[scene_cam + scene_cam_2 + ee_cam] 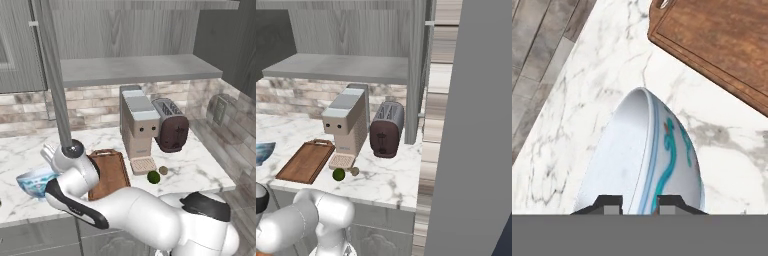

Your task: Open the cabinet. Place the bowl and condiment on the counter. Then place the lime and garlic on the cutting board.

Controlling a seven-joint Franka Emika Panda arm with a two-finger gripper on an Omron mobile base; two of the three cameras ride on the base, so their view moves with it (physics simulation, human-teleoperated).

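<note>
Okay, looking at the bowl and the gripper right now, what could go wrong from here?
The gripper straddles the rim of the bowl, so pulling away carelessly might drag or tip it. The bowl sits close to the counter front edge and could get nudged off. The lime and garlic are loose and round, so they may roll when gripped.
</note>
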